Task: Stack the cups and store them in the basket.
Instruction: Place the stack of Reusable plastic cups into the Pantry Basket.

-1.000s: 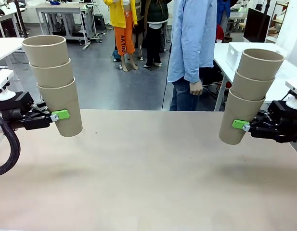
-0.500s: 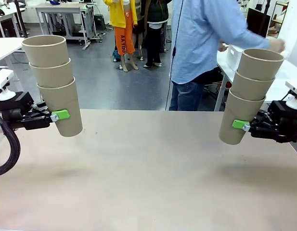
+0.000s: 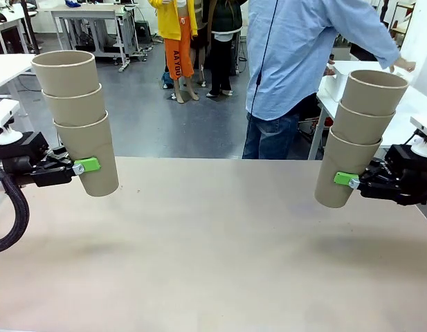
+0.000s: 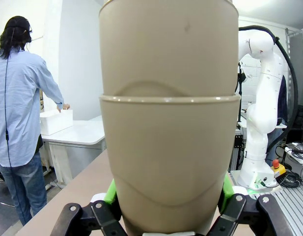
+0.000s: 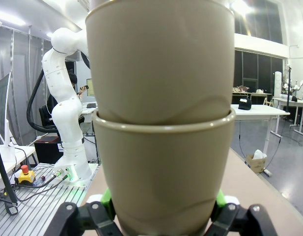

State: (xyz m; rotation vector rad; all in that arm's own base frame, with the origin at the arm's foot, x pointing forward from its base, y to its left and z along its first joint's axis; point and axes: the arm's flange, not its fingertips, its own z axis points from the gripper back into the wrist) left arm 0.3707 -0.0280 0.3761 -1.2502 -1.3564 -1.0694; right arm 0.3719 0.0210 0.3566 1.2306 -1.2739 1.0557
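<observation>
The left gripper (image 3: 93, 166) is clamped on the bottom cup of the left stack (image 3: 76, 104). This stack is three nested cups held near upright, clear of the table (image 3: 213, 249), above its left edge. The right gripper (image 3: 341, 180) is likewise closed around the lowest cup of the right stack (image 3: 364, 117), three cups leaning slightly, above the table's right edge. The basket (image 4: 55, 121) sits on a white side table (image 4: 82, 135) beyond the table's far right corner. A person (image 3: 296, 48) stands turned toward it, one hand (image 4: 66, 106) at its rim.
</observation>
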